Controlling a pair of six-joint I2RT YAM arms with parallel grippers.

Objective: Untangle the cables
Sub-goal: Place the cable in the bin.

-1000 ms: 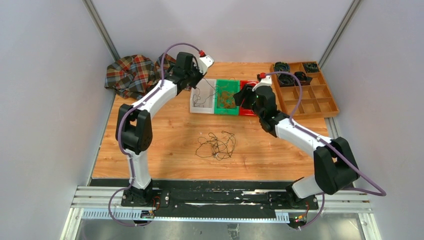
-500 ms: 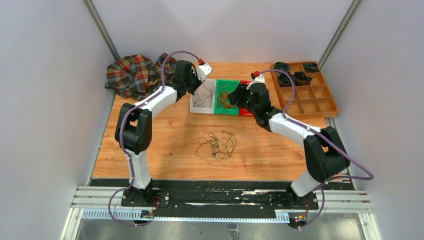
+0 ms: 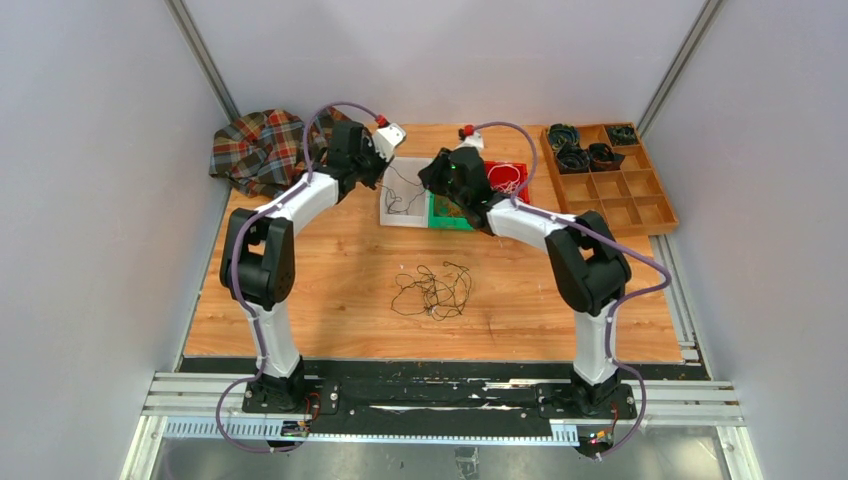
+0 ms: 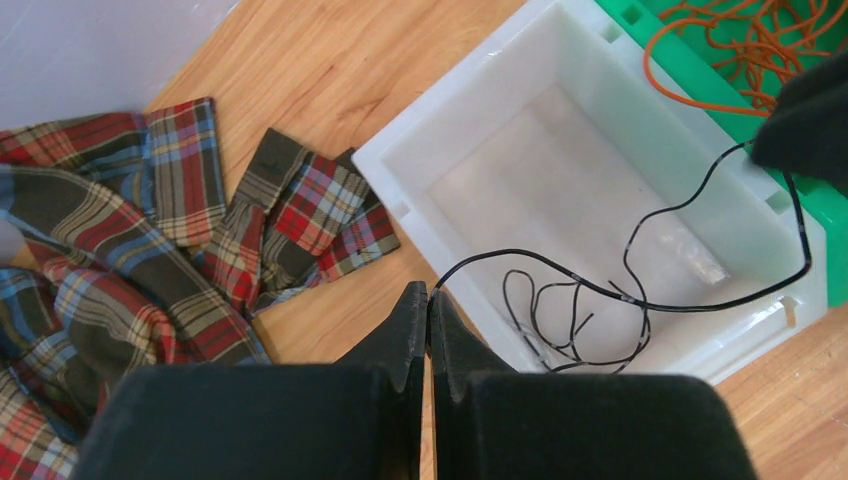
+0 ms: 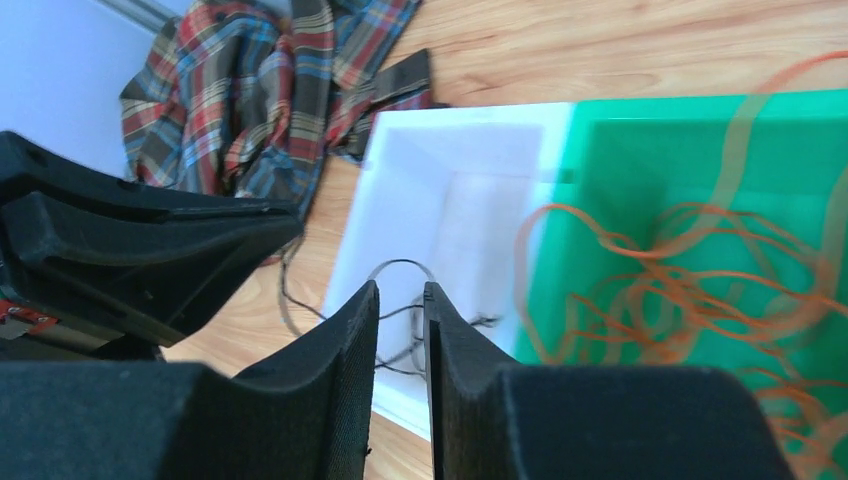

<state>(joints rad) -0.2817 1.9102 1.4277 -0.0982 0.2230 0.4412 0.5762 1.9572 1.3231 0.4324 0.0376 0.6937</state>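
Top external view, stock listed by size.

- Table (image 3: 330, 290): wooden top, carrying everything below.
- Plaid cloth (image 3: 262, 148): lying crumpled at the table's 10 o'clock corner.
- Compartment tray (image 3: 640, 205): sitting at 2 o'clock, with dark coiled rolls (image 3: 573, 157) filling its far cells.
- Three bins: standing side by side at 12 o'clock. The white bin (image 3: 400, 205) is touching the green bin (image 3: 440, 212) on its 3 o'clock side, and the red bin (image 3: 494, 168) is sitting beyond that.
- My left pincer (image 4: 428, 310): hanging at the white bin's 10 o'clock corner, fingers pressing together and pinching one end of a black cable (image 4: 620, 294).
- My right pincer (image 5: 400, 300): hovering over the seam between the white and green bins, fingers standing narrowly apart and gripping nothing that I can see.
- Black cable: running from my left fingertips across the white bin toward my right pincer, its slack coiling on the bin floor.
- Orange cables (image 4: 740, 50): lying heaped in the green bin.
- White cables (image 3: 510, 180): lying in the red bin.
- Black tangle (image 3: 432, 290): lying loose at the table's centre, well apart from both pincers.
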